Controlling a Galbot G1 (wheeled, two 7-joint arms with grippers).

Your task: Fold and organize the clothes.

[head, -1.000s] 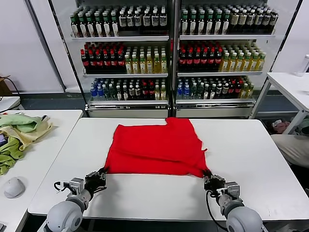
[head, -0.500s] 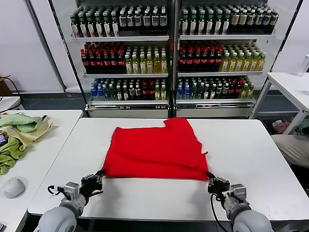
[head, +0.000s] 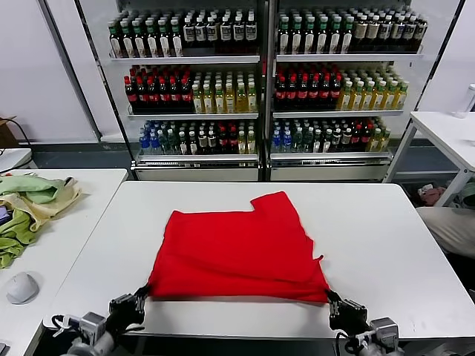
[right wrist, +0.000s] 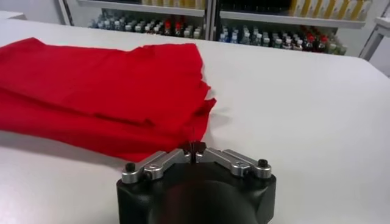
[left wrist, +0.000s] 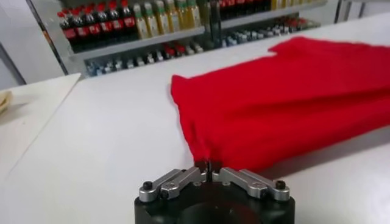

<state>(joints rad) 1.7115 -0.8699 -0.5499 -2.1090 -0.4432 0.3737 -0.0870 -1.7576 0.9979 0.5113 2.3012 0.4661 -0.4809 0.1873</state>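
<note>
Both grippers low at the table's near edge, each pinching a near corner of the red T-shirt

The folded red T-shirt [head: 237, 248] lies on the white table [head: 386, 222], centre to near side, its near edge held up. The left gripper [head: 138, 302] reaches forward at about 7 o'clock of the shirt, jaws narrowed onto its near-left corner, fabric puckered between the fingertips in the left wrist view. The right gripper [head: 332, 298] sits at about 5 o'clock, jaws pressed together on the near-right corner. Pale green and yellow cloths [head: 26, 204] lie on a side table at 9 o'clock.
</note>
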